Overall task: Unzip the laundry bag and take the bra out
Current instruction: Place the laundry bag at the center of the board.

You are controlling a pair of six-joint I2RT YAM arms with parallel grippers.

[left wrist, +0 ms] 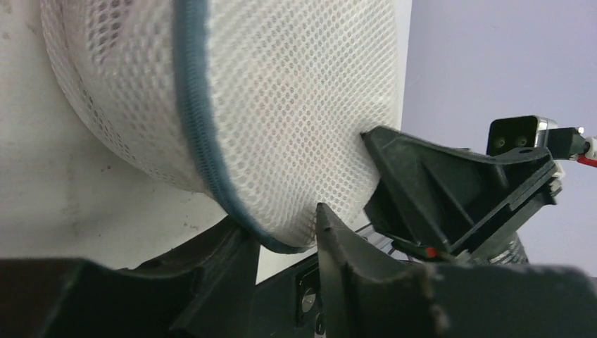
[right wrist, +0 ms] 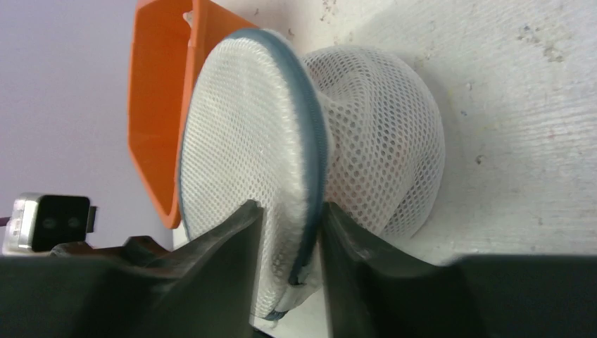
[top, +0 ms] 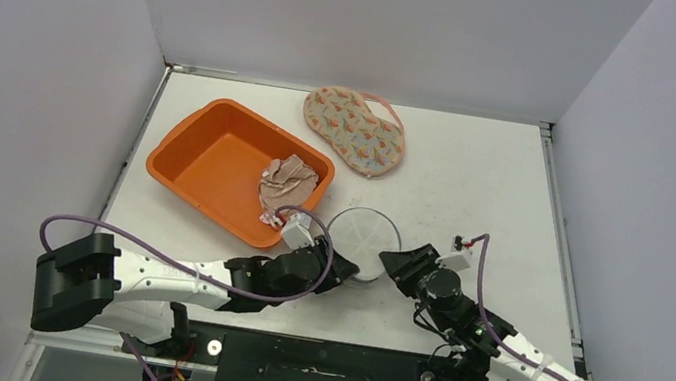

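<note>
The white mesh laundry bag, round with a blue zip trim, lies near the table's front edge between my two grippers. My left gripper is at its left side. In the left wrist view its jaws are closing on the bag's blue-trimmed rim. My right gripper is at the bag's right side. Its jaws stand narrowly apart around the zip seam of the bag. A beige crumpled garment that looks like the bra lies in the orange tub. I cannot tell whether anything is inside the mesh.
The orange tub stands just behind and left of the bag. A patterned two-lobed cloth item with a pink edge lies at the back centre. White walls close in the table on three sides. My right gripper shows in the left wrist view.
</note>
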